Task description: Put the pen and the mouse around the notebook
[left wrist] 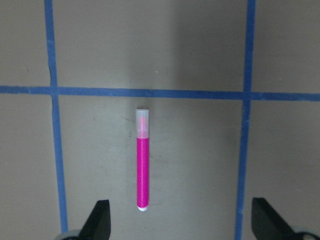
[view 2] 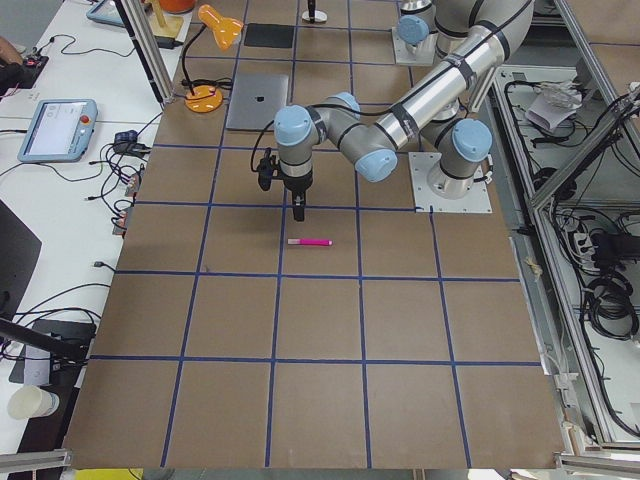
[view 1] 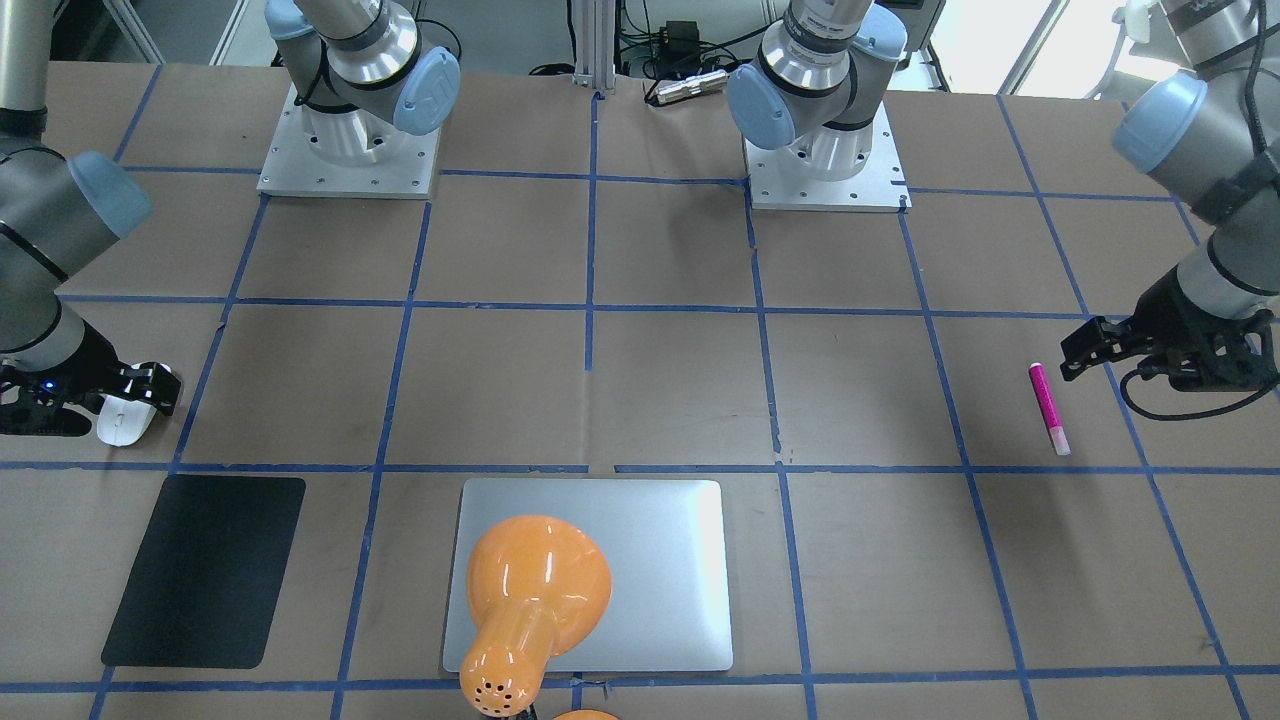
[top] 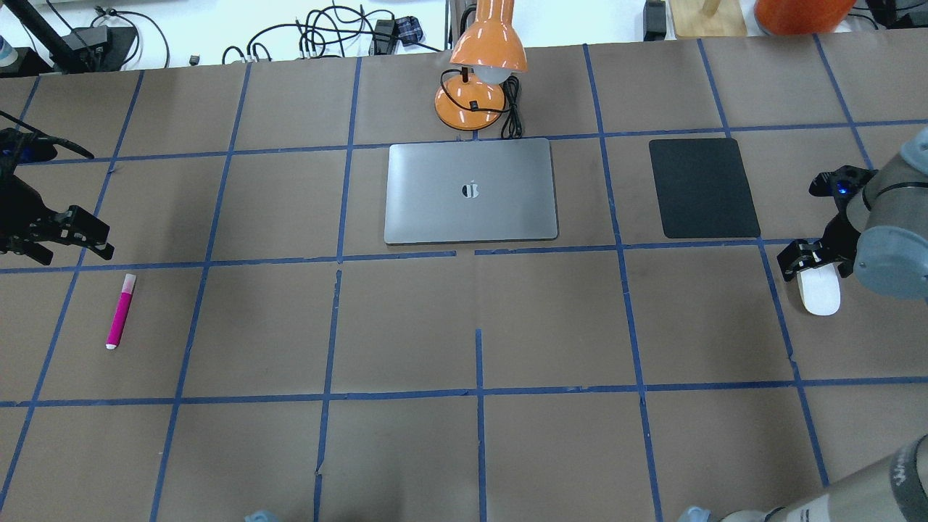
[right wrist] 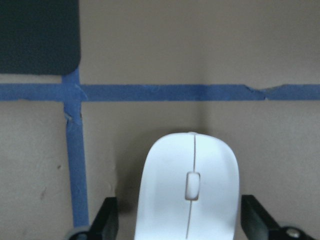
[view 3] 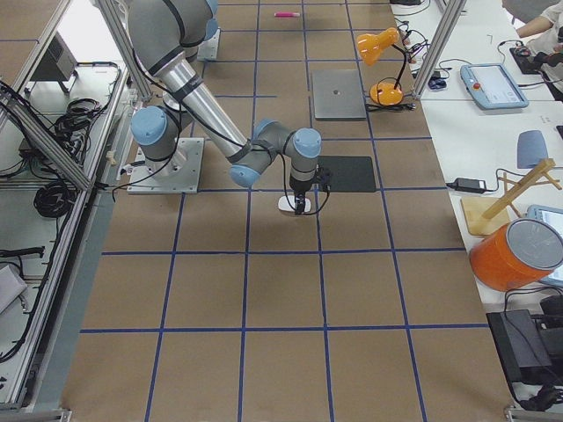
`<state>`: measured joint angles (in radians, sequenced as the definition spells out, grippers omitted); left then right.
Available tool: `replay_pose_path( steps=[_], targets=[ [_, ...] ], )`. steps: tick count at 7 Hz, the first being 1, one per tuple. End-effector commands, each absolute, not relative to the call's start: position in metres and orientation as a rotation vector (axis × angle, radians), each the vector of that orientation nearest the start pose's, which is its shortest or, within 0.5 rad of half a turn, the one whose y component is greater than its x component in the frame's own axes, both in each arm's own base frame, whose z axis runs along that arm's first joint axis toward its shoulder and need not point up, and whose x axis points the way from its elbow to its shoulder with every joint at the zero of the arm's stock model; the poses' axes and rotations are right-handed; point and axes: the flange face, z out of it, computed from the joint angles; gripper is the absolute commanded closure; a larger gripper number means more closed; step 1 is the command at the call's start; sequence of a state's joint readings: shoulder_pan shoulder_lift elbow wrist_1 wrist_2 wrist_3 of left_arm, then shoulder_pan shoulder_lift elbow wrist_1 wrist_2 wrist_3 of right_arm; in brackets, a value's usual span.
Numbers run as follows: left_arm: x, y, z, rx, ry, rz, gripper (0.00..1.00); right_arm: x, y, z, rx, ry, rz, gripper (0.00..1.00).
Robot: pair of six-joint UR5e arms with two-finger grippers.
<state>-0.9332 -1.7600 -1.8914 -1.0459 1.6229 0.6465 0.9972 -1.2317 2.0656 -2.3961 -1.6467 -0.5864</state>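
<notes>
Overhead exterior view: the notebook (top: 471,190) lies closed at the far middle of the bench (top: 464,326), just in front of an orange lamp (top: 480,65). The pen (top: 120,310) lies flat far out on the left, well apart from the notebook, its pale cap end pointing away from the robot. The left claw (top: 87,233) is spread wide, released, just beyond the pen and not touching it. On the right, the mouse (top: 819,293) rests near a black mat (top: 703,187). The right claw (top: 812,261) straddles its far end, fingers apart, with gaps showing on either side.
</notes>
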Motion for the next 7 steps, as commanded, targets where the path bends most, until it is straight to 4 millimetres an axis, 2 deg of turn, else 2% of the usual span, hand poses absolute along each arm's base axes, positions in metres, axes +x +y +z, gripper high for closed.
replay_pose_path(
  steps=[1,2,3,4,5,6,7],
  targets=[
    [0.224,-0.482,0.241,0.003,3.092,0.057,0.0,-0.17,-0.492,0.181,-0.027,3.196,0.074,0.82],
    [0.229,-0.482,0.226,-0.001,3.111,0.092,0.0,-0.172,-0.497,0.197,-0.023,3.211,0.024,1.0],
    [0.23,-0.483,0.212,0.0,3.127,0.121,0.0,-0.172,-0.506,0.22,-0.024,3.229,-0.037,1.0],
    [0.23,-0.483,0.198,0.001,3.144,0.157,0.0,-0.169,-0.535,0.24,-0.047,3.223,-0.128,1.0],
    [0.233,-0.487,0.189,0.002,3.152,0.171,0.0,-0.134,-0.573,0.244,-0.119,3.183,-0.125,1.0],
    [0.233,-0.488,0.182,0.002,3.159,0.186,0.0,-0.08,-0.619,0.257,-0.17,3.192,-0.18,1.0],
    [0.233,-0.49,0.179,0.009,3.166,0.172,0.09,-0.053,-0.645,0.228,-0.119,3.159,-0.09,0.99]
  ],
)
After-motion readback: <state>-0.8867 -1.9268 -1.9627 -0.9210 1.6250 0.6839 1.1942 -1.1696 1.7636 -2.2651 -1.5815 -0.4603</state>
